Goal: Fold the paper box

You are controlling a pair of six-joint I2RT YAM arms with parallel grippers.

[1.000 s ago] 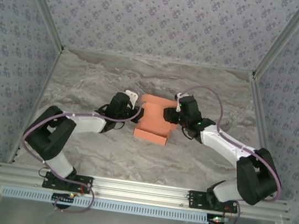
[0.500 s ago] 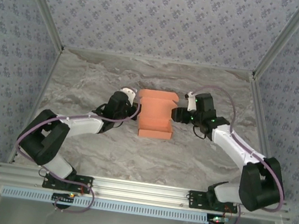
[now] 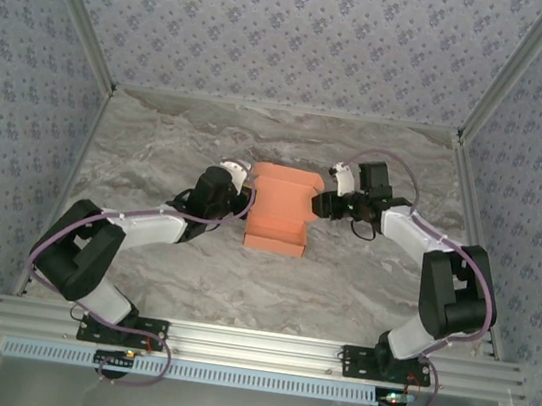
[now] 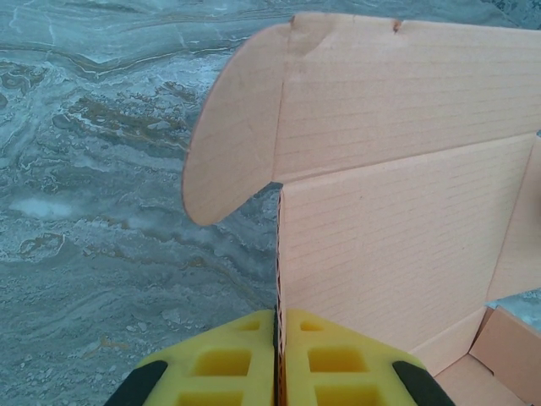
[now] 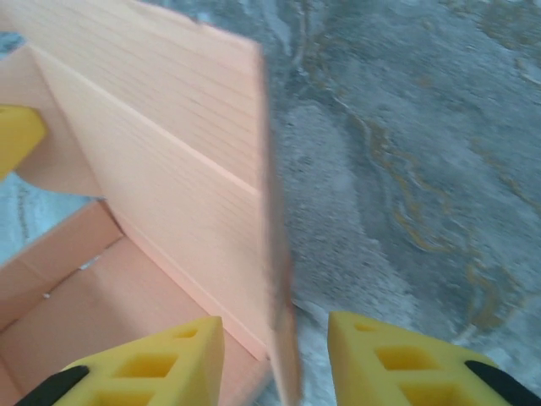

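Top external: a marbled grey table (image 3: 158, 147) is closed in by wallpapered walls (image 3: 295, 35), with an aluminium rail (image 3: 261, 343) at 6 o'clock. Nothing else lies on the table. The paper box (image 3: 280, 209) sits near its middle, salmon-orange and half erected, with its walls raised and its inside open upward. The left gripper (image 3: 248, 193) meets it at 9 o'clock and the right gripper (image 3: 317, 206) at 3 o'clock.

Left wrist: the yellow pads (image 4: 228, 364) are clenched together on the thin upright edge of a box wall, with the cardboard sandwiched between them. Beyond them a tall ribbed panel stands up. A rounded flap (image 4: 228, 144) curls off it toward 9 o'clock, over bare table. The panel's top edge is slightly dented.

Right wrist: the two yellow fingers (image 5: 144, 368) stand apart and straddle another upright wall. There is a gap on either side, so nothing is gripped. The box floor lies toward 7 o'clock and the table toward 3 o'clock. The wall's edge is blurred.
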